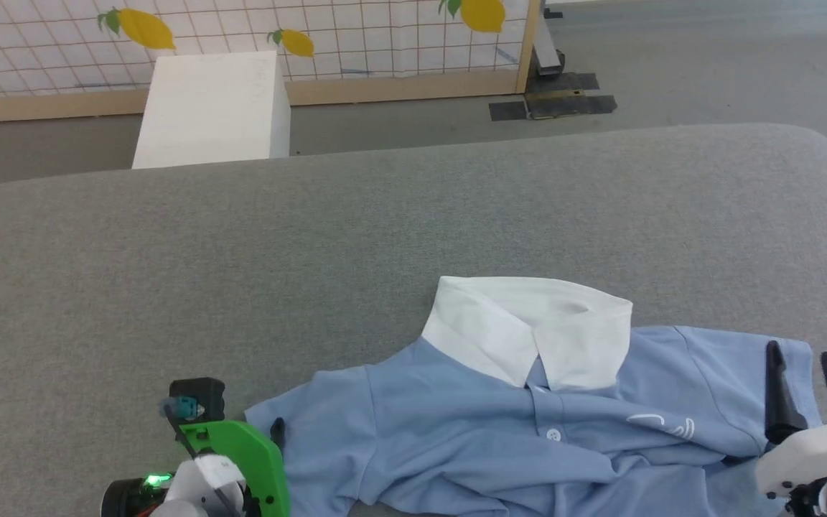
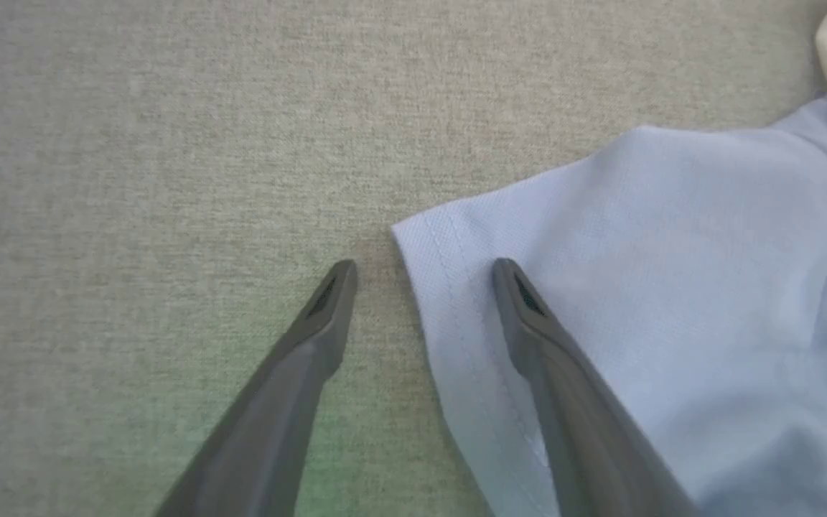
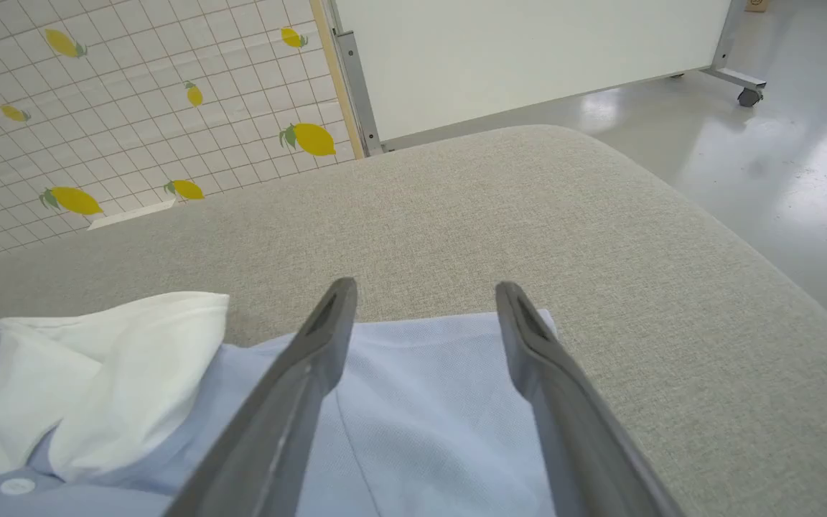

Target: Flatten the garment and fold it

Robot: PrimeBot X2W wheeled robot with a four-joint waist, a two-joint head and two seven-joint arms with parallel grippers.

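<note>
Garment (image 1: 500, 431) lies on the gray upholstered surface (image 1: 313, 251), lower centre to lower right of the head view. It is front side up, with the white collar (image 1: 528, 323) toward the top of the frame. The body fabric is rumpled, with folds running across below the placket. One button (image 1: 553, 434) and the white chest logo (image 1: 661, 424) are visible.

My left gripper (image 2: 424, 276): fingers apart, nothing clamped. In the left wrist view one finger is over the bare surface and the other over the lower-left sleeve (image 2: 636, 287). The sleeve's stitched hem runs between them. I cannot tell whether the tips touch the cloth.

My right gripper (image 3: 426, 287): fingers apart, empty. In the right wrist view both fingers lie over the lower-right sleeve (image 3: 428, 402), tips near its far edge. In the head view it sits at the lower right corner.

Background, top of the head view: white box (image 1: 212, 108) at upper left, lemon-print grid panel (image 1: 385, 36) behind it.
</note>
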